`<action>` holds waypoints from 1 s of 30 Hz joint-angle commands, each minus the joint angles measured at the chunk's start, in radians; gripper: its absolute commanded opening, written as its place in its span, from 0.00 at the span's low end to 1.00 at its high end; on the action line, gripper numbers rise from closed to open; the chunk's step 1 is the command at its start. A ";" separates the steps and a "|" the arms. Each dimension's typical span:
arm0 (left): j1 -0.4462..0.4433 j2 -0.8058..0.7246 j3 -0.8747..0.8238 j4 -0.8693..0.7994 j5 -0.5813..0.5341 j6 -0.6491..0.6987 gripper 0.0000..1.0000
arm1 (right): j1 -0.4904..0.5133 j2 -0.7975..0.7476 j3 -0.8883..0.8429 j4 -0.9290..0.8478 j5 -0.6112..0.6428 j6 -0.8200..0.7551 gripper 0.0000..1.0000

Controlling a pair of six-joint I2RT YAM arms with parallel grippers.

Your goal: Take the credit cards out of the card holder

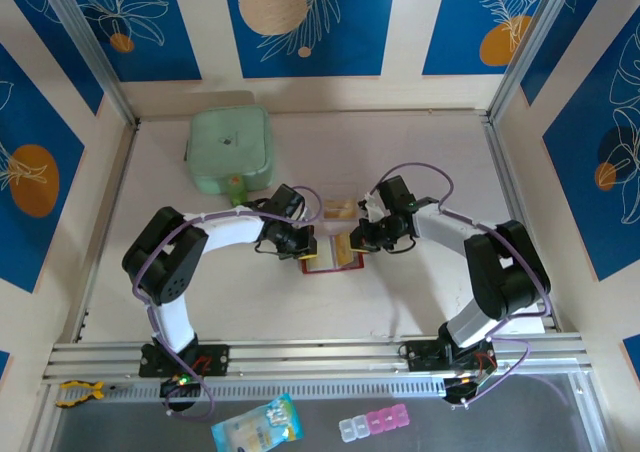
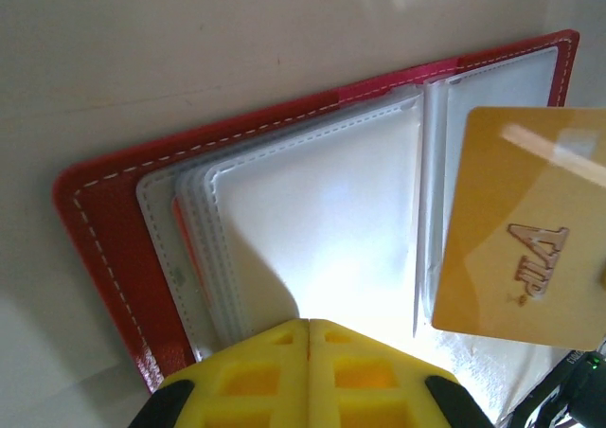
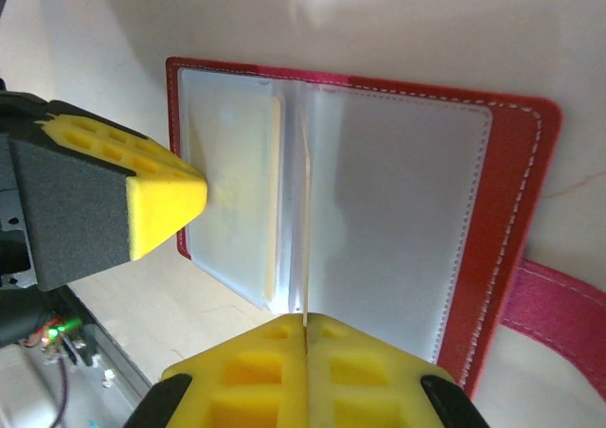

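A blue-and-white packet (image 1: 256,427) and a pink-and-clear pill box (image 1: 375,423) lie on the dark ledge nearest the overhead camera, on the near side of the arms' bases. Mid-table, the left gripper (image 1: 302,244) and right gripper (image 1: 362,238) meet over the open card holder (image 1: 320,268). A gold card (image 1: 347,250) stands tilted at the right gripper, and more cards lie in a clear box just beyond. A mint-green pouch (image 1: 229,149) sits toward the far left.

From the left wrist, the yellow fingers (image 2: 256,376) are pressed together at the near edge of the card holder's clear sleeves. The gold card, marked VIP, hangs over the sleeves beside them.

From the right wrist, that arm's fingers (image 3: 246,376) pinch the gold card, seen edge-on. The left gripper's closed tip touches one sleeve page.
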 commanded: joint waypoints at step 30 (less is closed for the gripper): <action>0.027 -0.174 -0.055 -0.013 -0.018 0.029 0.13 | 0.093 0.215 0.633 -0.569 0.434 -1.164 0.00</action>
